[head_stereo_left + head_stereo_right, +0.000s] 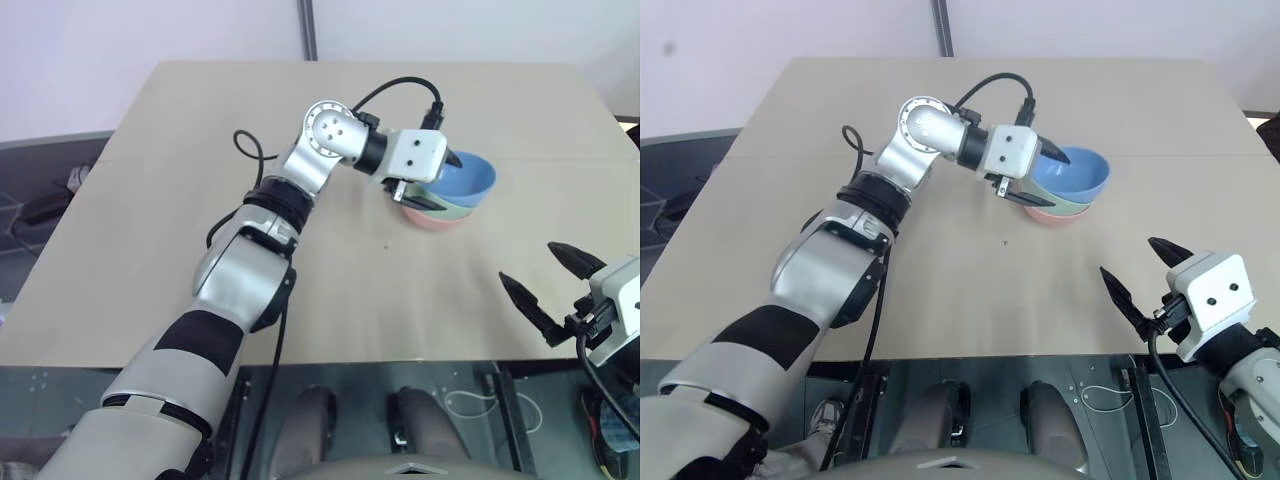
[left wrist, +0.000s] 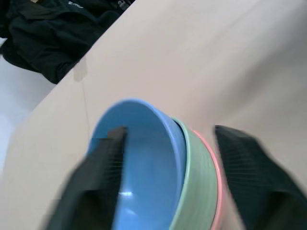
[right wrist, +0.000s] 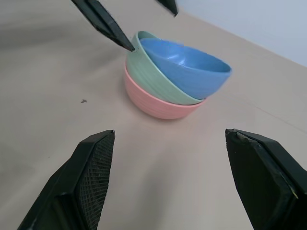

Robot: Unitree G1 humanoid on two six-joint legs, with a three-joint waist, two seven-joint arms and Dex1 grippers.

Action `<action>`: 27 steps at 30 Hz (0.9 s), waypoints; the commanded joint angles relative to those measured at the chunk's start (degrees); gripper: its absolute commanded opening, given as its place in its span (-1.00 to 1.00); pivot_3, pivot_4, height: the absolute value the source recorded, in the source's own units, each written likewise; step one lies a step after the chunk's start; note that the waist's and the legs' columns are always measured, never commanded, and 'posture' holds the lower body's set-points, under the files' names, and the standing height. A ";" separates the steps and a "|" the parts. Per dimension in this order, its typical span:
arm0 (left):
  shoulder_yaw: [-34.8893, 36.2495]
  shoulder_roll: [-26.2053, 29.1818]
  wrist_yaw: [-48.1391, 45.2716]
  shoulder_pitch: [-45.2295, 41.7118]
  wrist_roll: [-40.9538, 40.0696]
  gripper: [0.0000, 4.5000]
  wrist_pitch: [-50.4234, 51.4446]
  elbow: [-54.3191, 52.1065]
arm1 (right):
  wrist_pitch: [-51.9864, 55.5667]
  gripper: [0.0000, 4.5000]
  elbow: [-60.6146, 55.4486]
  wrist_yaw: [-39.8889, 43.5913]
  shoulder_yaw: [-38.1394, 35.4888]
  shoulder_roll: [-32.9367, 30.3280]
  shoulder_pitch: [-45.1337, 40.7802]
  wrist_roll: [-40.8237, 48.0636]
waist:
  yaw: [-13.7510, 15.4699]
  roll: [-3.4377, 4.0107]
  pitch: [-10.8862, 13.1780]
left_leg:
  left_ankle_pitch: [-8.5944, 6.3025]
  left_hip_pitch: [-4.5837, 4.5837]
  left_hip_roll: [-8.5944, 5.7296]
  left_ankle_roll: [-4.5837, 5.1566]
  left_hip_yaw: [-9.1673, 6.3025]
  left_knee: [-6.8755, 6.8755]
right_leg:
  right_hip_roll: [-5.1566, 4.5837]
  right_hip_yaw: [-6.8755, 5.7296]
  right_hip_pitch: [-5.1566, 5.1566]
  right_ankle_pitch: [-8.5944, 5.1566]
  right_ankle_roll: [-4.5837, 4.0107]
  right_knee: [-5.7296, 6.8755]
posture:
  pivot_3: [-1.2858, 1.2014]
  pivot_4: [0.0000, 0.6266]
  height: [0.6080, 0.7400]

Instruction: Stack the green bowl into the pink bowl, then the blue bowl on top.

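Beige tabletop (image 1: pixel 200 150) under us, and we've got the smooth sky-blue bowl (image 3: pixel 192 64) sitting tilted in the mint-green bowl (image 3: pixel 153 79), nested in the salmon-pink bowl (image 3: pixel 153 103), toward the table's far right. Stacking looks done bar settling. Our left gripper (image 1: pixel 1040 175) straddles the rim, fingers apart; our right gripper (image 1: pixel 1145 270) hangs spread, well apart. Pale wall (image 1: pixel 150 30) beyond.
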 commanded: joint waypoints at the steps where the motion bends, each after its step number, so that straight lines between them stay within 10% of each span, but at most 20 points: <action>1: 5.59 5.56 -2.04 4.30 -5.52 0.59 8.20 -9.49 | 0.27 0.79 -1.99 -0.83 -0.63 -1.05 -1.69 1.30 | -0.40 0.02 -0.01 | 0.00 0.02 0.02 0.00 0.02 0.00 | 0.00 0.03 0.00 0.00 0.00 0.01 | 0.03 -0.52 1.00; 7: 14.96 14.10 1.45 23.38 -18.41 0.59 35.26 -38.41 | 2.45 0.79 0.72 3.11 -0.27 -1.42 -5.47 0.99 | -0.86 0.06 -0.04 | 0.02 0.01 0.14 -0.03 -0.04 0.01 | -0.07 -0.03 0.00 0.00 -0.01 0.03 | 0.03 -0.52 1.00; 27: 31.45 22.66 17.53 67.22 -28.75 0.59 44.41 -69.57 | 2.08 0.79 10.83 16.93 -5.72 0.35 -9.67 2.97 | 0.66 0.04 -0.06 | 0.00 0.37 0.16 -0.02 -0.17 0.06 | -0.35 0.00 0.45 0.01 -0.02 0.00 | 0.03 -0.52 1.00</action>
